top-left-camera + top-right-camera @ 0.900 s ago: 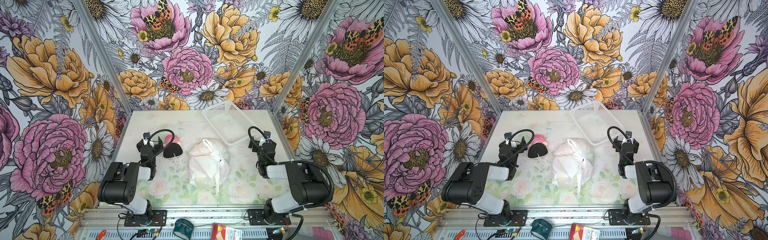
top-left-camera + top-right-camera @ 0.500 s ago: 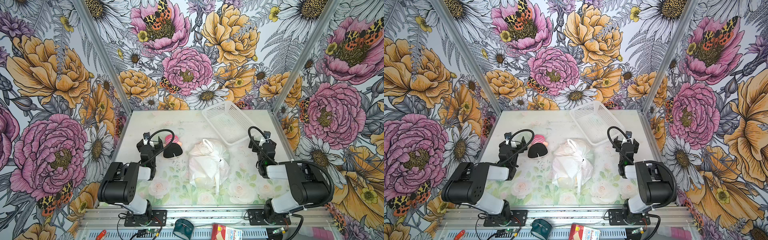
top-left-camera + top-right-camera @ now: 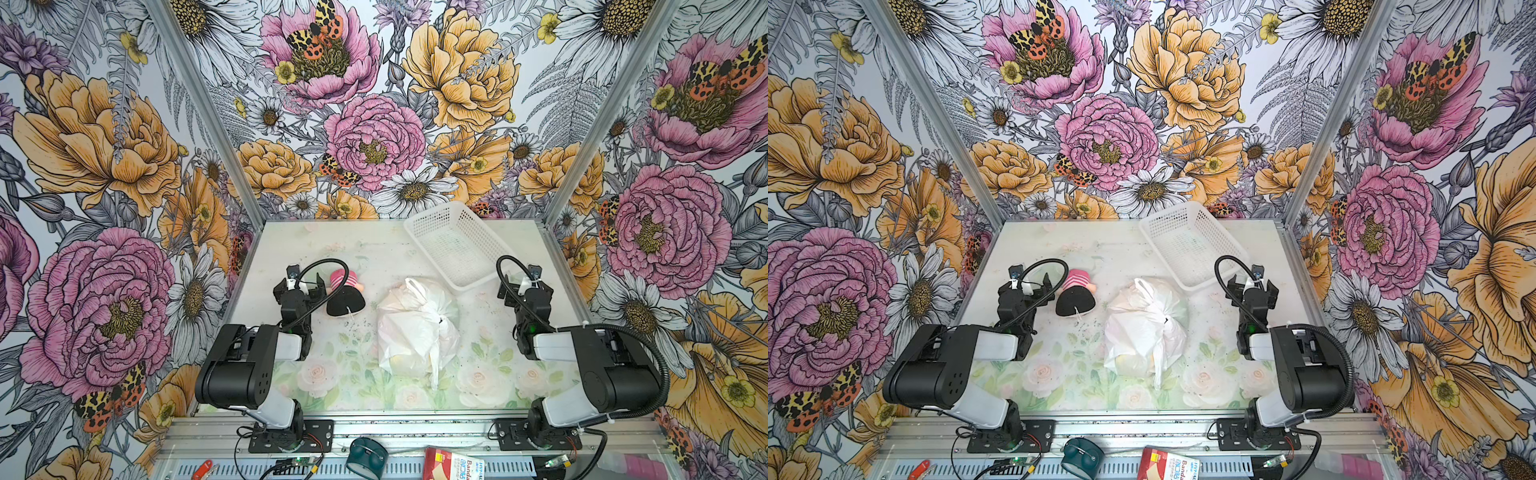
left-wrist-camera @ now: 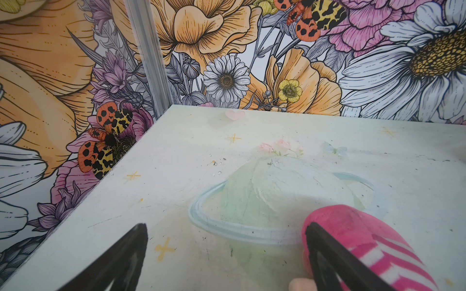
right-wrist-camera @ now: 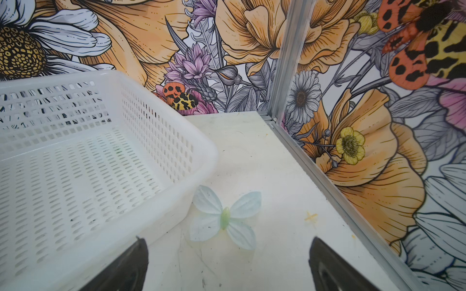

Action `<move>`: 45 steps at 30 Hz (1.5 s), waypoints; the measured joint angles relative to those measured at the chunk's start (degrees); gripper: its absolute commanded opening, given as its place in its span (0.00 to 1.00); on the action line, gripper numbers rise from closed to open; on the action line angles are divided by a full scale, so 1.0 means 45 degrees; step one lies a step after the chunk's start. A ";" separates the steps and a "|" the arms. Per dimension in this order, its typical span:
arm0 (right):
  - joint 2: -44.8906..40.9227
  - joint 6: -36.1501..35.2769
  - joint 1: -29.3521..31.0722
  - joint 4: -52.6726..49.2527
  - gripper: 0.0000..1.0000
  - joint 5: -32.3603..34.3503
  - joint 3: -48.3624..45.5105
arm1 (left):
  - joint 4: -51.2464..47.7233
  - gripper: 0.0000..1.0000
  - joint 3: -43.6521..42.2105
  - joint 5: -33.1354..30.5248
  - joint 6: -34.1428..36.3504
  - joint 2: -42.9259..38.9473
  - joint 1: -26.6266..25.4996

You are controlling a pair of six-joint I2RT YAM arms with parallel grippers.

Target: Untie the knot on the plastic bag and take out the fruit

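The plastic bag (image 3: 409, 332) (image 3: 1138, 332) lies closed and bulging on the table's middle in both top views. Its knot (image 3: 439, 319) (image 3: 1165, 319) is a bunched lump on its right side, with a handle tail trailing toward the front. The fruit is hidden inside; only a faint yellowish tint (image 3: 399, 359) shows through. My left gripper (image 3: 303, 282) (image 3: 1030, 286) (image 4: 225, 225) rests left of the bag, open and empty. My right gripper (image 3: 525, 286) (image 3: 1252, 286) (image 5: 227, 239) is starting to move right of the bag, open and empty.
A pink-and-white striped object with a black part (image 3: 345, 291) (image 4: 365, 239) lies between the left gripper and the bag, right beside one left finger. A white perforated basket (image 3: 465, 286) (image 5: 156, 131) stands at the back right, close to the right gripper. Flowered walls enclose three sides.
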 measured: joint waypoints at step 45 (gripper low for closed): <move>-0.8573 0.6241 0.5382 -1.6806 0.79 -0.5455 0.5498 | -1.4853 0.96 0.4818 -0.1112 -0.6936 -0.7902 -0.5829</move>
